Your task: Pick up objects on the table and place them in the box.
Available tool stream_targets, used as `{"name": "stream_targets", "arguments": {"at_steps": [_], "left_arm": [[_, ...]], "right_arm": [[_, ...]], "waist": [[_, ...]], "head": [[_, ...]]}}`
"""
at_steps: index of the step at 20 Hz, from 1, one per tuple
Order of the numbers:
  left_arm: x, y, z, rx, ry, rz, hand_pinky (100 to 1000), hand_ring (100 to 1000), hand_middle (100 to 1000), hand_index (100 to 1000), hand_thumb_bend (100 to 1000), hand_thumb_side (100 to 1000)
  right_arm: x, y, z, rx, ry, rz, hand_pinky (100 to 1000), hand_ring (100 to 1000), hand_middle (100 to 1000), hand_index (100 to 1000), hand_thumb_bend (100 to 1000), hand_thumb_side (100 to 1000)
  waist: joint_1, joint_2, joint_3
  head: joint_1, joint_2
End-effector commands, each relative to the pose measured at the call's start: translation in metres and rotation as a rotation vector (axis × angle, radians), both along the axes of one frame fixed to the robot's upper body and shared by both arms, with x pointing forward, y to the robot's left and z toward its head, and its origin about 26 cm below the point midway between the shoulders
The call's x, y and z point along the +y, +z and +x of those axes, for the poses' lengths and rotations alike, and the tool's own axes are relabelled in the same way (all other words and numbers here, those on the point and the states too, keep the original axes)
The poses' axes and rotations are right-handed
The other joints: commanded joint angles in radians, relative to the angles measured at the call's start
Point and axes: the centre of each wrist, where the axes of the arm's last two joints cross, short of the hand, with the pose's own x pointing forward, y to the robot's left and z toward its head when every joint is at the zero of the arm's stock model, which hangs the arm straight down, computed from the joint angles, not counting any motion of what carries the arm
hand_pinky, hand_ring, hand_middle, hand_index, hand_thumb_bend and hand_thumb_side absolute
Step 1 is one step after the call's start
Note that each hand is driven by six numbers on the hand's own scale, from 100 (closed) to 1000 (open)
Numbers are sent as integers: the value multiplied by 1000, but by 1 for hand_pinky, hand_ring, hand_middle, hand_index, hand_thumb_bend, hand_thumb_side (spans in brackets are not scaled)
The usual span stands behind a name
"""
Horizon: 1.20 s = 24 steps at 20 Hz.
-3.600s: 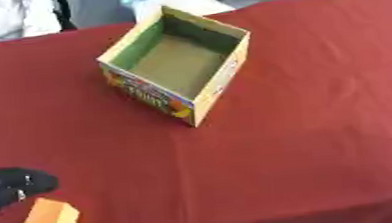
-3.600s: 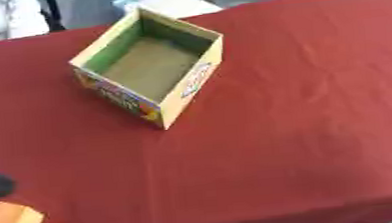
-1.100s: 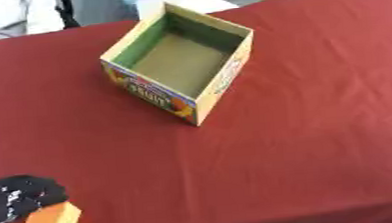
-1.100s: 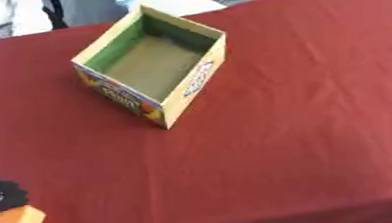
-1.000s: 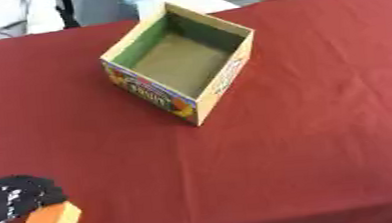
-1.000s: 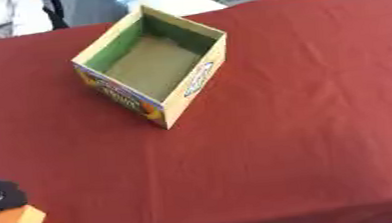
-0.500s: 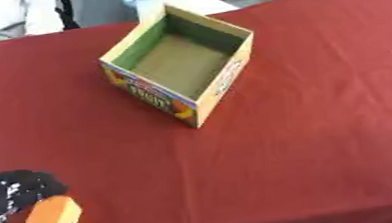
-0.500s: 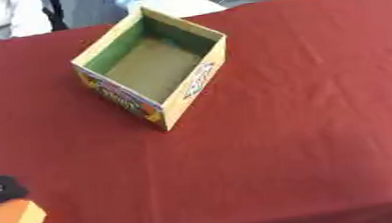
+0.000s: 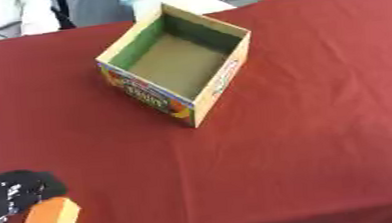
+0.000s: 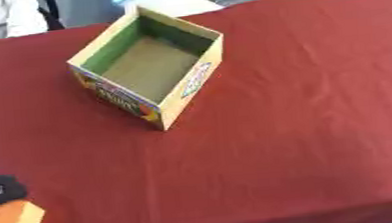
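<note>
Here, near left corner: my black left hand point(image 9: 9, 198) has its fingers curled around the small orange block point(image 9: 53, 217), which sits against my fingers just above the red-clothed tabletop point(image 9: 307, 140). Target lies up and to the right: the open cardboard box with green inner walls and printed sides point(image 9: 178, 64), well apart from the block, turned corner-on to me, mouth facing up. Carry should run diagonally away from me. Right hand not visible in either view.
</note>
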Motion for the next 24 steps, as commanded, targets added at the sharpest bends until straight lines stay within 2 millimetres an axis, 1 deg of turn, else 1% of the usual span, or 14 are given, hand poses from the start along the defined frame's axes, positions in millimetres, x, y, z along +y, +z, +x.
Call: {"name": "stream_targets", "arguments": {"at_steps": [1,2,5,6,7,9,10,11,12,13,14,16,20,24], "left_arm": [[1,4,3,-7,-6,27,944,973,887,998,100,340],[1,2,4,1,-7,32,941,971,875,973,100,340],[1,-1,5,25,-12,51,936,964,846,950,100,339],[1,-2,6,30,-13,56,927,954,806,924,100,341],[1,-2,6,32,-14,59,923,948,790,913,100,341],[0,-2,7,30,-15,56,888,894,670,841,100,336],[0,-2,7,27,-15,50,877,876,631,816,100,334],[0,-1,7,22,-14,44,873,868,615,805,100,333],[0,-1,7,17,-13,37,857,846,574,772,100,329],[0,0,7,13,-12,30,850,838,560,760,100,328],[0,0,7,10,-13,24,815,792,508,707,100,325],[-1,2,7,2,-14,13,794,771,491,688,100,322],[-1,8,6,-34,-22,-13,784,762,486,672,100,310],[0,23,9,-83,-53,-67,785,760,495,685,100,293]], "right_arm": [[0,8,0,-17,13,-17,635,743,504,695,100,758],[1,8,0,-17,13,-17,635,743,504,695,100,758],[1,8,1,-17,14,-16,635,743,504,695,100,757],[1,8,1,-18,15,-16,635,743,504,695,100,756],[1,8,1,-18,15,-16,635,743,504,695,100,756],[1,8,1,-18,15,-16,636,743,504,695,100,757],[1,8,1,-18,15,-16,636,743,504,695,100,757],[1,8,1,-19,15,-15,636,743,504,695,100,757],[1,8,1,-19,14,-15,636,743,504,695,100,757],[1,8,1,-19,14,-15,636,743,504,695,100,757],[1,8,1,-19,14,-15,636,743,504,695,100,758],[0,8,0,-19,13,-15,636,743,504,695,100,757],[0,8,0,-19,10,-16,636,743,504,695,100,755],[-1,8,0,-21,6,-21,637,743,505,695,100,754]], "waist": [[-2,-8,-2],[-2,-8,-3],[-2,-7,-6],[-2,-7,-7],[-2,-7,-7],[-1,-7,-8],[-1,-7,-8],[-1,-7,-8],[-1,-7,-8],[-1,-7,-8],[0,-7,-8],[0,-7,-8],[1,-8,-7],[3,-10,-4]], "head": [[-5,-10],[-5,-10],[-5,-11],[-5,-11],[-5,-11],[-5,-12],[-5,-12],[-5,-12],[-5,-11],[-4,-11],[-4,-11],[-4,-10],[-8,-11],[-13,-12]]}}
